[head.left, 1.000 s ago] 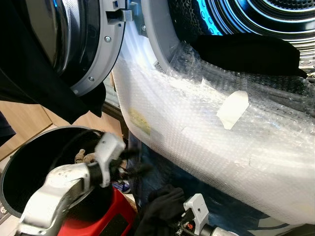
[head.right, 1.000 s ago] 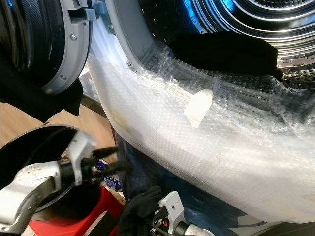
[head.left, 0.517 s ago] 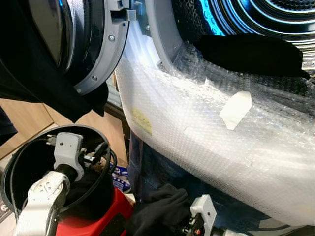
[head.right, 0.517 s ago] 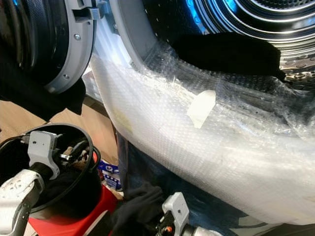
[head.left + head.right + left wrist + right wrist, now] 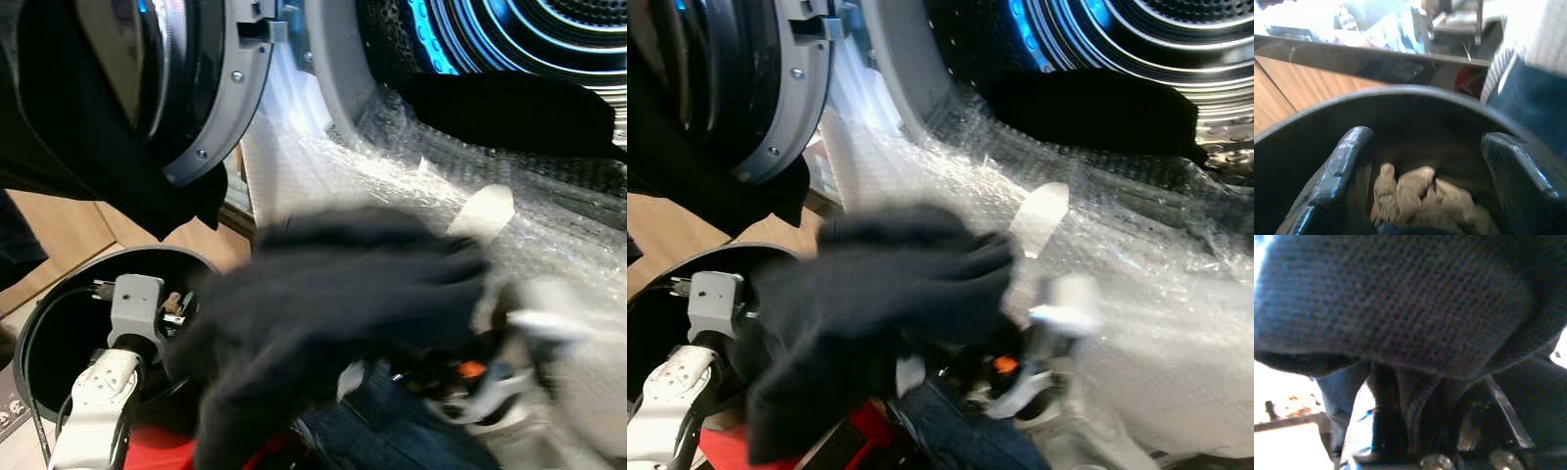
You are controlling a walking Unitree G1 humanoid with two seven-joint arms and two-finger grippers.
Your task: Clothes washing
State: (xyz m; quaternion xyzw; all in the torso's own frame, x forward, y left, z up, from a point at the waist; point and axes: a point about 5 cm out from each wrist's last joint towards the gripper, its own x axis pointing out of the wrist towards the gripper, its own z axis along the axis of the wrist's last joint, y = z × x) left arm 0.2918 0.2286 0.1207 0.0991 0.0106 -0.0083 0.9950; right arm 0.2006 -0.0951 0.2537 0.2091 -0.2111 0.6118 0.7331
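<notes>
My right gripper is shut on a dark knit garment. It holds it, blurred by motion, in front of the bubble-wrapped front of the washing machine, below the drum opening. Another black garment lies across the lower lip of the lit drum. My left gripper is open inside a black bin, its fingers either side of a crumpled beige cloth at the bottom.
The machine's round door stands open at the left, with dark cloth hanging over it. A red base sits under the bin. A blue plastic sheet hangs low on the machine's front. A strip of tape is stuck on the wrap. Wooden cabinet fronts show at the left.
My right gripper has swung up from low beside the blue plastic sheet, carrying the dark garment in front of the bubble wrap. My left gripper stays down in the bin.
</notes>
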